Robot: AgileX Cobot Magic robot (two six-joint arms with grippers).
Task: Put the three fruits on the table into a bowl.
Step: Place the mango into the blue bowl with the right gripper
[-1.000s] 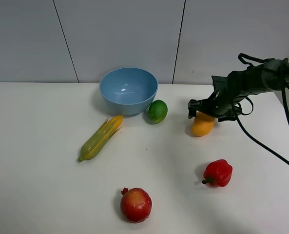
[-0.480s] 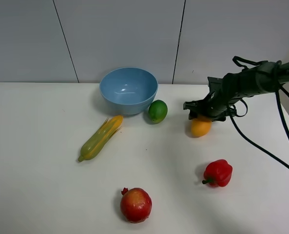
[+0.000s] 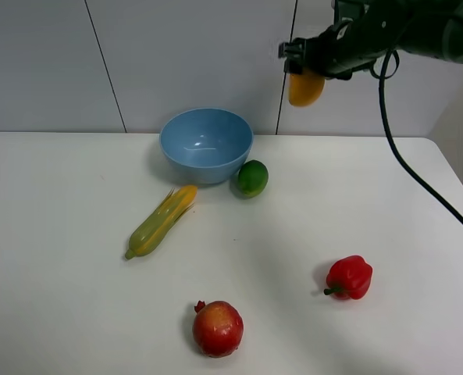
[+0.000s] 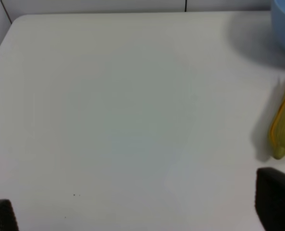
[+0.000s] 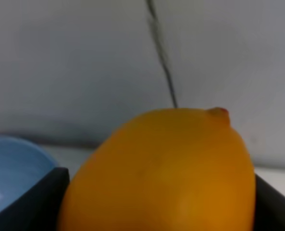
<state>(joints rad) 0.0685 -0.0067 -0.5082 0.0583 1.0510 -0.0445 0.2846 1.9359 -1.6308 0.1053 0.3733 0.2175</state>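
High above the table (image 3: pixel 59 297), my right gripper (image 3: pixel 308 62) is shut on the orange-yellow mango (image 3: pixel 305 87), up and to the right of the light-blue bowl (image 3: pixel 206 144). In the right wrist view the mango (image 5: pixel 161 168) fills the gap between the dark fingers (image 5: pixel 36 207), with the bowl's rim (image 5: pixel 12 168) to the left. The green lime (image 3: pixel 253 178) lies beside the bowl's right side. The red-yellow pomegranate (image 3: pixel 218 328) sits near the front edge. My left gripper (image 4: pixel 137 214) is open over bare table, and the exterior view does not show it.
A green-yellow corn cob (image 3: pixel 161 221) lies left of centre, also in the left wrist view as the corn cob (image 4: pixel 284 130). A red bell pepper (image 3: pixel 350 277) stands at the front right. A black cable (image 3: pixel 418 180) hangs from the right arm.
The right gripper closed on the mango, lifted it off the table, and carried it up and slightly left toward the bowl. Everything else stayed put.
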